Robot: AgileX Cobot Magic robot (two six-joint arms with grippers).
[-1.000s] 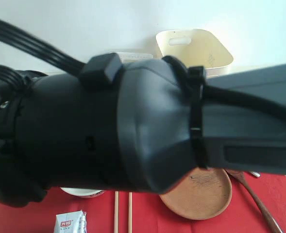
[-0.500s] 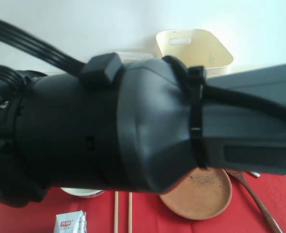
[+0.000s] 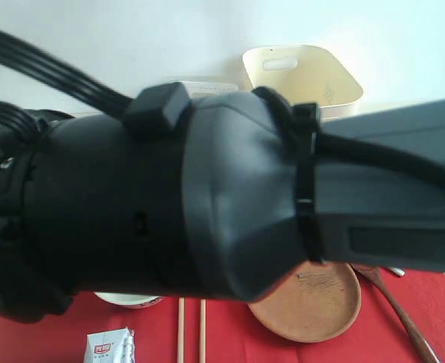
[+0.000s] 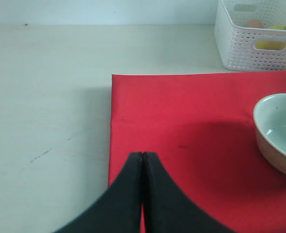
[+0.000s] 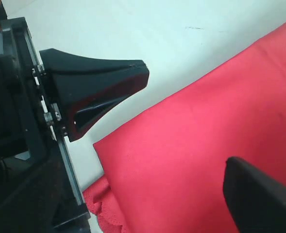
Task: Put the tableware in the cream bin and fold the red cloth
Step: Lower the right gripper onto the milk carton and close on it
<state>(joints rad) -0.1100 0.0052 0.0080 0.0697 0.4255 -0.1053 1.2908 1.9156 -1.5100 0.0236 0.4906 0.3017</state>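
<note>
My left hand (image 4: 143, 162) is clenched on nothing, well above one edge of the red cloth (image 4: 191, 145), with the pale green bowl (image 4: 278, 131) near it on the cloth. My right hand (image 5: 189, 121) is spread wide and empty above the cloth's scalloped edge. The round brown plate (image 3: 313, 306), chopsticks (image 3: 192, 333) and wooden spoon (image 3: 407, 318) also lie on the cloth. The cream bin (image 3: 301, 68) stands behind them. Pulling or folding the cloth now would likely drag and tip the dishes. A dish could also land in the white lattice basket (image 4: 259, 39) by mistake.
</note>
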